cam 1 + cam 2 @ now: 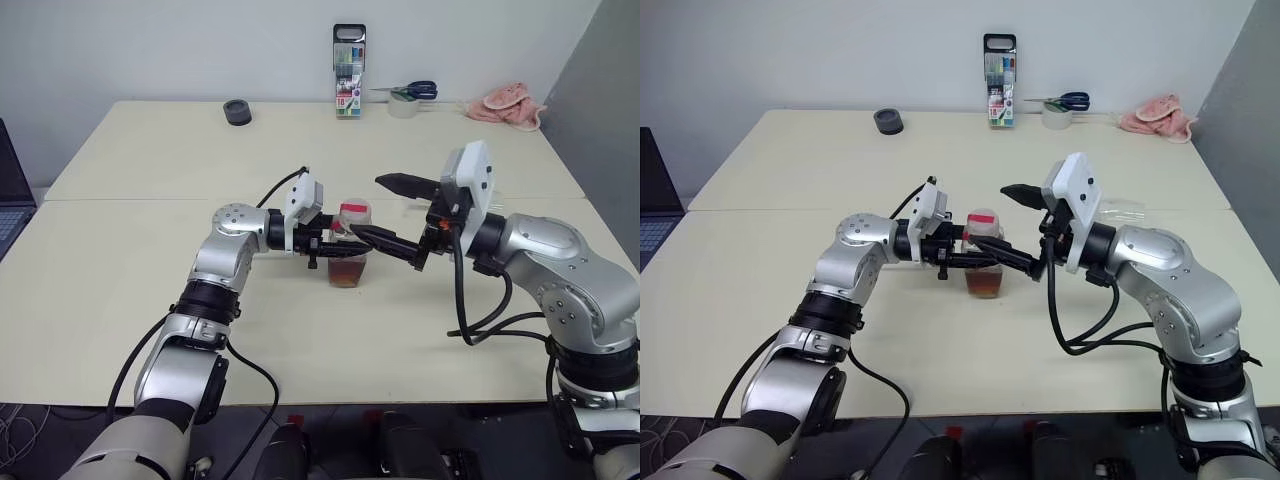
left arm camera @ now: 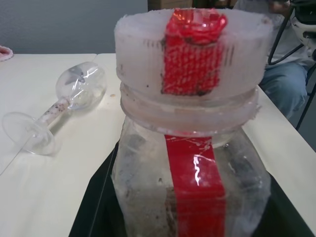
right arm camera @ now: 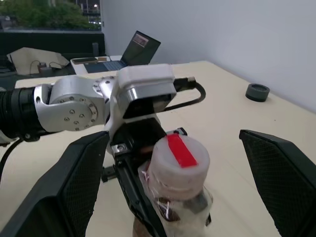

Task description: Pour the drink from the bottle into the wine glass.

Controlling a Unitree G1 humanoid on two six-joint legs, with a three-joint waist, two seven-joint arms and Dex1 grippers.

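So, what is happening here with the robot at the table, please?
The left gripper is shut on the bottle, which stands upright on the table with amber drink in its lower part. The cap is still on. The right gripper is wide open, one finger on each side of the cap without touching it, probably about to unscrew it. The wine glass lies on its side on the table, so nothing is poured yet.

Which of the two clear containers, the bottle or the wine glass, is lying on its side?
The wine glass, tipped over on the table; the bottle stands upright.
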